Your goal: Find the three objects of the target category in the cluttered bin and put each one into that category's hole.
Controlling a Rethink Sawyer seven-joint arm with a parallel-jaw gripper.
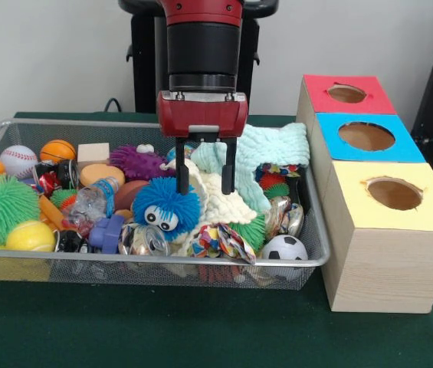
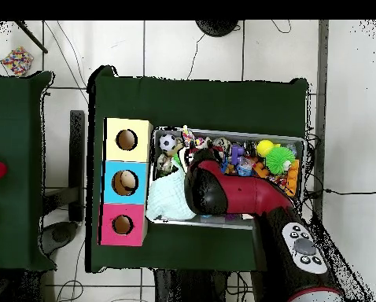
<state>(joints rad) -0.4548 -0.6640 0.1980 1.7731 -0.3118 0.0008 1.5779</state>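
The wire mesh bin (image 1: 147, 261) holds a heap of toys; it also shows in the overhead view (image 2: 303, 142). The blue fuzzy puffball (image 1: 166, 205) with googly eyes lies at the bin's front middle. My gripper (image 1: 205, 175) hangs open and empty over a cream knitted cloth (image 1: 224, 203), just right of and behind the puffball. One finger (image 1: 182, 170) is close above the puffball's top. The red-surround hole (image 1: 346, 93) is on the far box at the right; it also shows in the overhead view (image 2: 123, 225). No brown monkey plush shows. In the overhead view the arm (image 2: 223, 193) hides the gripper.
The blue-surround hole (image 1: 365, 136) and yellow-surround hole (image 1: 394, 193) sit nearer the camera than the red one. A mint knitted cloth (image 1: 266, 149) drapes the bin's back right. A green spiky ball (image 1: 1, 205), tennis ball (image 1: 30, 235), baseball (image 1: 18, 159) and soccer ball (image 1: 284, 248) lie in the bin.
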